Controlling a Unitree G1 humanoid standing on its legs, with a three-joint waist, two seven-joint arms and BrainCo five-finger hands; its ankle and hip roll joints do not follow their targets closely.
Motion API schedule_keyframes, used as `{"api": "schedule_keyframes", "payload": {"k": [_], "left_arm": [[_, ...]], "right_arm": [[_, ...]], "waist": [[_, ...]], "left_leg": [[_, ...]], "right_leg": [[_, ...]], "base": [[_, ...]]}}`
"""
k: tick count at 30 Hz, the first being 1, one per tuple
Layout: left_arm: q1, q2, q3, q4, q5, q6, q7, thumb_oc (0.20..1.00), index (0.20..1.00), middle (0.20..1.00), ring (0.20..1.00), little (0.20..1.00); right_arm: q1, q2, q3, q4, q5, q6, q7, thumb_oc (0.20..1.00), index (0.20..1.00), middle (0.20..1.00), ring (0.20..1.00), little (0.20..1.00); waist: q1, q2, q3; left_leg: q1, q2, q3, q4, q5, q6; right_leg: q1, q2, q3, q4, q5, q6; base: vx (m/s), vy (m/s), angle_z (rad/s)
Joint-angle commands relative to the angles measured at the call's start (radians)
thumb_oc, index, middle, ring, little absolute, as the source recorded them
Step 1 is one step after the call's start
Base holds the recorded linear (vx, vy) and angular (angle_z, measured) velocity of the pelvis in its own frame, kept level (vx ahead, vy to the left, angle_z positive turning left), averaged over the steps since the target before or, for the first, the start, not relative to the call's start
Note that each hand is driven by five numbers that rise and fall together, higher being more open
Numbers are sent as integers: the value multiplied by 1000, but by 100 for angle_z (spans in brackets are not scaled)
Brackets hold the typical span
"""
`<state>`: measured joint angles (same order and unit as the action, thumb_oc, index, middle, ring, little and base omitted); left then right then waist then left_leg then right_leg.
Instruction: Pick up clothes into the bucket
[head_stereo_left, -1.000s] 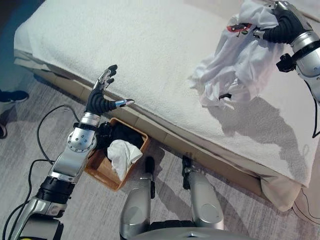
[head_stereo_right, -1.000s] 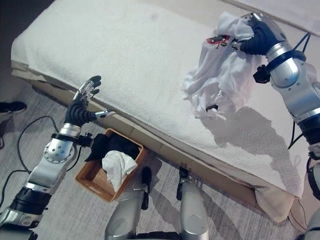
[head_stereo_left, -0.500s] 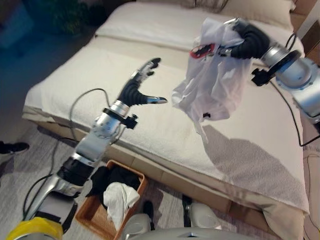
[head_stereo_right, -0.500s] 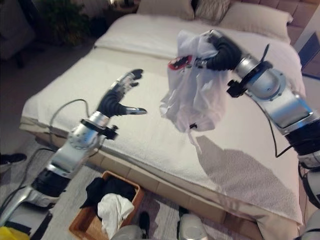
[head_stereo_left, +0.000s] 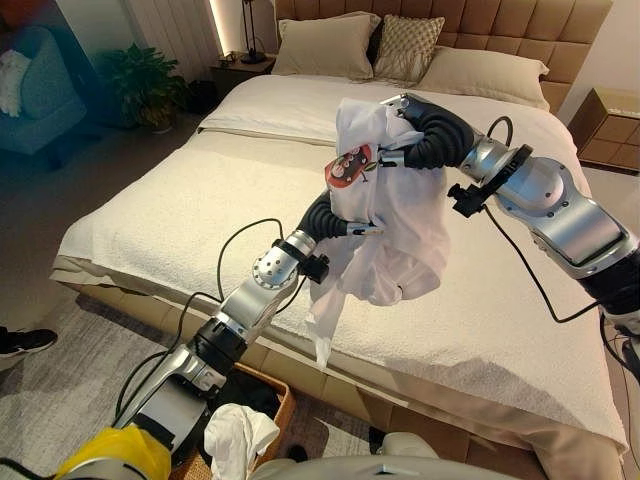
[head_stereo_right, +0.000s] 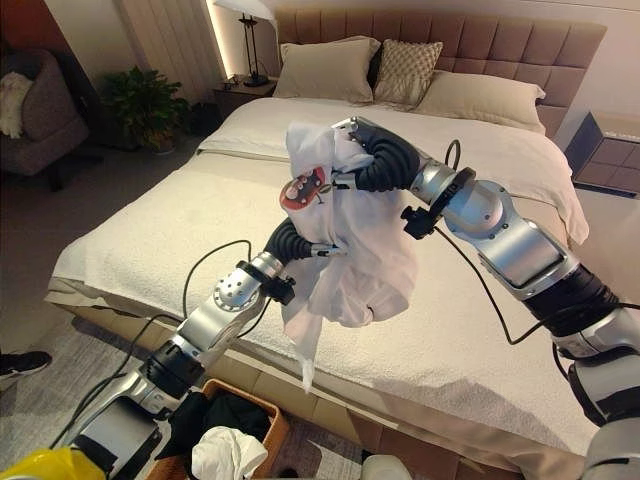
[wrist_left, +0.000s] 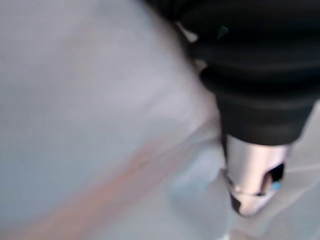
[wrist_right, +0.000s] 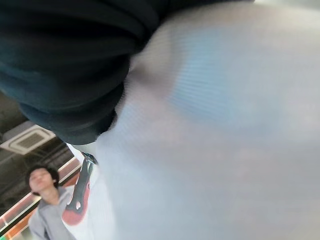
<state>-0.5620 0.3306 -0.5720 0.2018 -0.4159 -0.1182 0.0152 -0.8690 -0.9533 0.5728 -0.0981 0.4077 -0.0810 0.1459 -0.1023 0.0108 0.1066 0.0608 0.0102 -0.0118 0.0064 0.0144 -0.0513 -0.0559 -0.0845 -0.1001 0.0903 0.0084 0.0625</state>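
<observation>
A white garment (head_stereo_left: 400, 240) with a red print (head_stereo_left: 343, 170) hangs in the air over the bed's near side. My right hand (head_stereo_left: 432, 140) is shut on its bunched top, and the cloth also shows in the right wrist view (wrist_right: 210, 130). My left hand (head_stereo_left: 325, 218) reaches up from below and presses into the garment's left side, its fingers buried in the folds. One silver finger (wrist_left: 250, 180) lies against the cloth in the left wrist view. The wicker basket (head_stereo_left: 283, 408) stands on the floor at the bed's foot, holding a white cloth (head_stereo_left: 238, 438) and dark clothes (head_stereo_right: 222, 412).
The wide bed (head_stereo_left: 170, 210) with a cream cover spans the scene, with pillows (head_stereo_left: 400, 48) at the headboard. A potted plant (head_stereo_left: 145, 85) and an armchair (head_stereo_left: 35, 100) stand at the far left. A person's shoe (head_stereo_left: 20, 340) rests on the floor at the left.
The camera has tipped up, so the whole bed shows. My right hand has carried the garment leftwards over the bed's near side. My left hand has risen and reached into the cloth.
</observation>
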Motion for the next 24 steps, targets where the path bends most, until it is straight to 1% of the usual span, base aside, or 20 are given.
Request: {"api": "schedule_keyframes", "payload": {"k": [1,4,6,9,11,12,13,14,15,16,19,20,21,22,23,24], "left_arm": [[-101,-40,-71,96,-42,2,9,1000,1000,1000,1000,1000],[-118,-65,-94,109,-67,11,11,1000,1000,1000,1000,1000],[-120,-79,-109,105,-119,11,3,1000,1000,1000,1000,1000],[-116,-72,-142,71,-253,21,-44,1000,1000,1000,1000,1000],[-100,-57,-160,44,-397,44,-97,1000,1000,1000,1000,1000],[-100,-56,-160,43,-398,44,-98,840,840,840,840,840],[-75,-46,-167,43,-454,59,-125,420,420,420,420,420],[-54,-41,-161,40,-498,74,-146,200,200,200,200,200],[-38,-37,-152,38,-506,69,-151,200,200,200,200,200],[-18,-35,-145,37,-526,80,-160,200,200,200,200,200],[38,-41,-100,53,-553,85,-178,200,200,200,200,200],[62,-43,-82,53,-561,89,-182,200,200,200,200,200],[81,-43,-68,54,-562,88,-185,200,200,200,200,200],[103,-46,-51,54,-574,94,-190,200,200,200,200,200],[119,-48,-41,51,-571,91,-192,200,200,200,200,200],[135,-50,-29,52,-568,90,-191,200,200,200,200,200]], "right_arm": [[-53,46,-16,-89,77,-61,-20,200,200,200,200,200],[-57,66,-7,-92,82,-64,-22,200,200,200,200,200],[-57,75,-7,-89,82,-64,-27,200,200,200,200,200],[-55,80,0,-76,95,-64,-28,200,200,200,200,200],[-56,78,3,-63,95,-66,-33,200,200,200,200,200],[-57,79,3,-62,95,-66,-33,200,200,200,200,200],[-45,85,-2,-36,93,-68,-37,200,200,200,200,200],[-40,87,-6,-18,74,-64,-42,200,200,200,200,200],[-32,88,-14,-7,60,-63,-47,200,200,200,200,200],[-19,87,-28,2,43,-63,-54,200,200,200,200,200],[25,92,-71,44,-15,-57,-67,200,200,200,200,200],[50,94,-95,60,-31,-55,-75,294,294,294,294,294],[69,95,-113,72,-41,-52,-75,329,329,329,329,329],[91,93,-131,92,-67,-48,-80,438,438,438,438,438],[104,91,-145,102,-88,-45,-82,802,802,802,802,802],[122,92,-160,114,-103,-40,-87,950,950,950,950,950]], "waist": [[0,-64,-68],[-2,-65,-70],[-3,-64,-72],[-7,-62,-75],[-9,-61,-81],[-9,-61,-81],[-10,-61,-86],[-11,-62,-89],[-11,-62,-91],[-12,-62,-93],[-12,-63,-94],[-10,-63,-94],[-10,-64,-94],[-8,-65,-94],[-7,-66,-94],[-6,-66,-94]], "left_leg": [[-33,-13,-9,78,-84,-8],[-32,-12,-11,78,-85,-7],[-30,-12,-12,76,-84,-6],[-27,-12,-12,77,-84,-7],[-24,-9,-11,75,-84,-9],[-23,-9,-11,75,-84,-9],[-20,-7,-10,72,-84,-10],[-17,-6,-9,70,-84,-11],[-15,-6,-7,69,-84,-11],[-12,-6,-7,68,-85,-12],[-6,-5,-7,65,-86,-11],[-6,-5,-8,65,-86,-11],[-6,-5,-7,66,-87,-10],[-6,-5,-7,66,-87,-10],[-6,-5,-7,65,-88,-9],[-6,-5,-8,65,-88,-9]], "right_leg": [[102,-68,-28,-42,-32,81],[104,-69,-27,-41,-32,81],[107,-69,-29,-42,-33,82],[111,-68,-30,-44,-33,82],[111,-68,-28,-45,-33,84],[111,-68,-28,-45,-34,84],[115,-68,-27,-48,-34,84],[117,-67,-26,-49,-35,85],[119,-67,-25,-49,-35,84],[120,-67,-24,-50,-35,84],[124,-66,-24,-51,-37,83],[126,-67,-24,-52,-38,82],[126,-67,-25,-52,-37,82],[126,-67,-25,-53,-37,82],[127,-66,-24,-55,-36,82],[126,-66,-23,-56,-37,82]], "base": [[0,0,0],[0,0,0],[0,0,0],[0,0,0],[0,0,0],[0,0,0],[0,0,0],[0,0,0],[13,-2,-3],[0,0,0],[3,1,-1],[0,0,0],[0,0,0],[0,0,0],[0,0,0],[0,0,0]]}}
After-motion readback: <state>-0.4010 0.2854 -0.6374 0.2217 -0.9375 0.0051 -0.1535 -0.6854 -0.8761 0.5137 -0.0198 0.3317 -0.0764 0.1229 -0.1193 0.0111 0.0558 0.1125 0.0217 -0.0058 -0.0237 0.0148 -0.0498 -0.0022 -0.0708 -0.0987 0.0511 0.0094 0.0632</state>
